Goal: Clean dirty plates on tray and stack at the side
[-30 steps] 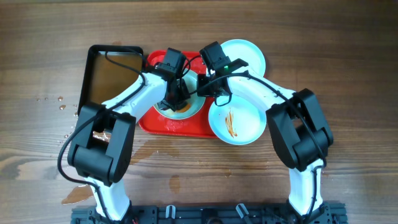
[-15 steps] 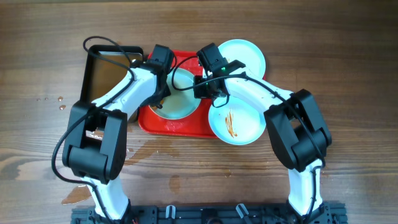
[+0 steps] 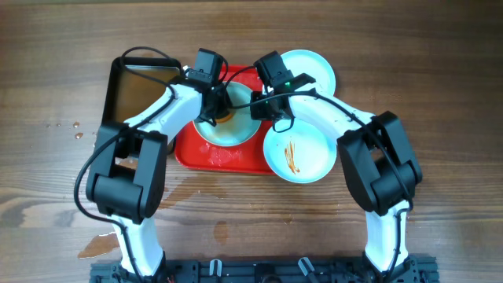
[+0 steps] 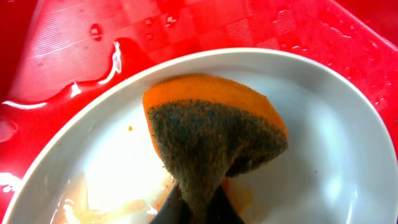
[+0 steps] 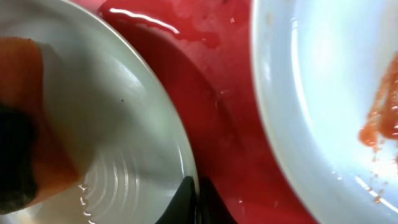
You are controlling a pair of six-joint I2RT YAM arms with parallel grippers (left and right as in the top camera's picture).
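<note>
A pale plate point(image 3: 236, 132) lies on the red tray point(image 3: 206, 156). My left gripper point(image 3: 217, 107) is shut on an orange sponge point(image 4: 211, 134) with a dark scouring face, pressed into that plate point(image 4: 323, 155), where faint orange smears remain. My right gripper point(image 3: 265, 112) is shut on the same plate's right rim point(image 5: 183, 155), one finger inside and one outside. A second plate point(image 3: 297, 153) with an orange-brown sauce streak point(image 5: 379, 121) overlaps the tray's right edge. A third plate point(image 3: 313, 69) sits behind, overlapping the tray's back right corner.
A black pan point(image 3: 137, 90) of brownish water stands left of the tray. The tray point(image 4: 186, 25) is wet. Water drops point(image 3: 75, 130) and puddles point(image 3: 96, 247) lie on the wooden table at left and front.
The left gripper swept the sponge from the plate's middle to its left side, then back toward the upper middle. The right gripper kept its hold on the rim, barely shifting.
</note>
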